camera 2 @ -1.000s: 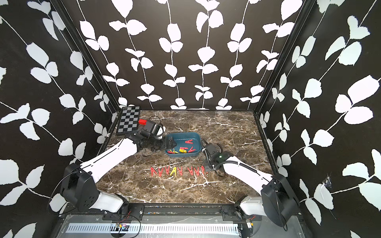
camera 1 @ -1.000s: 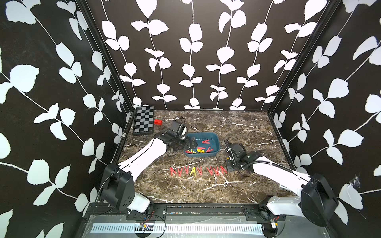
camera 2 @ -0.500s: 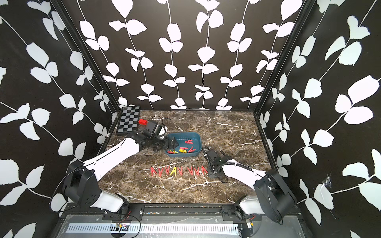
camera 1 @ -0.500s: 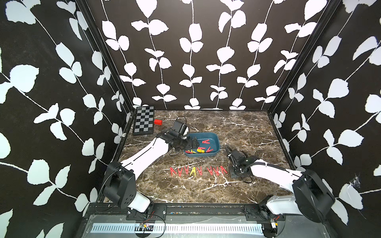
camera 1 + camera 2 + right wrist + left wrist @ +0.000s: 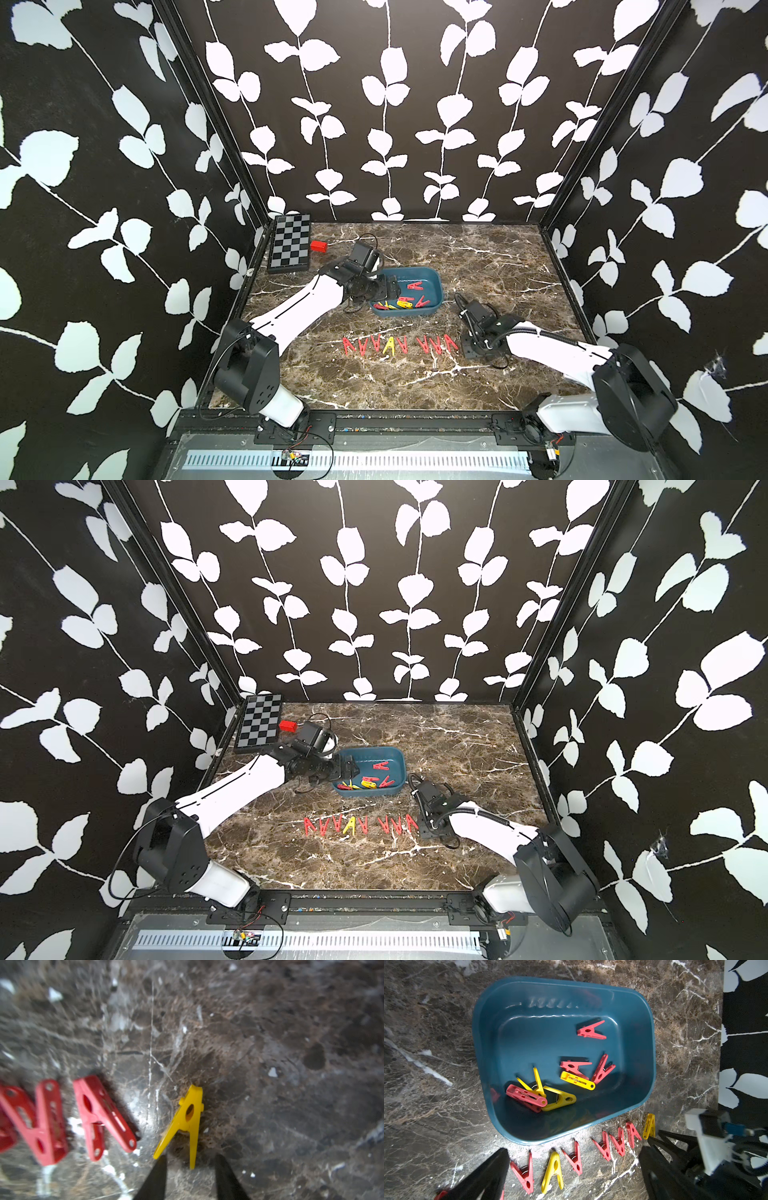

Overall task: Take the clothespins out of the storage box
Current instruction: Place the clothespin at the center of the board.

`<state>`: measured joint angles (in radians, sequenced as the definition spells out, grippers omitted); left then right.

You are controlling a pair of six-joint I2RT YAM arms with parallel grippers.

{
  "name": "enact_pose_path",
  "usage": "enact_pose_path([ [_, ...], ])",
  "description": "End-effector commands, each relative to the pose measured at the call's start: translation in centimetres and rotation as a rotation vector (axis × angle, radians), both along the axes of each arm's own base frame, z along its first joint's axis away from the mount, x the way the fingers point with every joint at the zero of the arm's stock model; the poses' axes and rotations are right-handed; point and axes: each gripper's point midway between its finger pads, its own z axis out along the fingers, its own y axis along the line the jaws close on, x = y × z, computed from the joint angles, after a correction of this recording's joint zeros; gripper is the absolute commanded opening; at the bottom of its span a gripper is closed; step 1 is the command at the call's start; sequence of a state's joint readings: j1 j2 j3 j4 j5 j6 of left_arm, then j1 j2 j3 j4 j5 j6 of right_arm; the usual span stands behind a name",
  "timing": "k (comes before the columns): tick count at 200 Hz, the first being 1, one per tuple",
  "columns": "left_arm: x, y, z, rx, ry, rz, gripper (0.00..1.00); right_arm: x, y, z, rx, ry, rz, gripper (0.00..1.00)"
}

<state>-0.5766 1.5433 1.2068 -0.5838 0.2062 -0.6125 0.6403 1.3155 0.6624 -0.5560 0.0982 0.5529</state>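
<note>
Clothespins [image 5: 390, 345]: the right tool [image 5: 191, 1156], clenched a moment ago, has released the yellow one [image 5: 182, 1124]; left tool [image 5: 572, 1148] gapes empty.

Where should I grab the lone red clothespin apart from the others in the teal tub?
From straight above, pinch the lone red plastic clothespin across its narrow joined end; it lies flat on the floor of the teal plastic tub, clear of walls and other pegs.
</note>
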Motion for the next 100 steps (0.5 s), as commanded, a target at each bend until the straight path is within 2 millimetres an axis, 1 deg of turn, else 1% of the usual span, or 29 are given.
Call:
enact_pose_path([
  [1,0.7,-0.6,0.9,-0.009,-0.024,-0.007,0.99,1.4,0.4,2.8,0.026,-0.08,-0.005,0.59],
  [16,1.0,-0.8,0.7,-0.002,-0.016,-0.004,0.99,2.2,0.8,4.3,0.046,-0.124,0.007,0.73],
  [26,1.3,-1.0,0.8,-0.005,-0.015,-0.003,0.99,2.9,1.2,5.3,0.055,-0.153,0.02,0.84],
  [46,1.7,-1.2,1.1,-0.014,-0.026,0.006,0.99,4.3,1.9,7.3,0.062,-0.204,0.05,0.86],
  [50,1.8,-1.3,1.3,-0.019,-0.032,0.006,0.99,4.6,2.1,7.6,0.062,-0.211,0.056,0.9],
  [54,1.9,-1.3,1.4,-0.024,-0.038,0.006,0.99,4.8,2.3,7.9,0.064,-0.22,0.065,0.98],
  [56,1.9,-1.3,1.5,-0.026,-0.041,0.006,0.99,5.0,2.4,8.1,0.065,-0.224,0.069,0.99],
  [73,2.1,-1.5,2.3,-0.047,-0.069,0.01,0.99,6.4,3.5,9.2,0.07,-0.249,0.11,0.99],
  [100,2.3,-1.3,3.8,-0.072,-0.12,0.027,0.99,9.0,5.1,10.3,0.062,-0.274,0.148,0.99],
])
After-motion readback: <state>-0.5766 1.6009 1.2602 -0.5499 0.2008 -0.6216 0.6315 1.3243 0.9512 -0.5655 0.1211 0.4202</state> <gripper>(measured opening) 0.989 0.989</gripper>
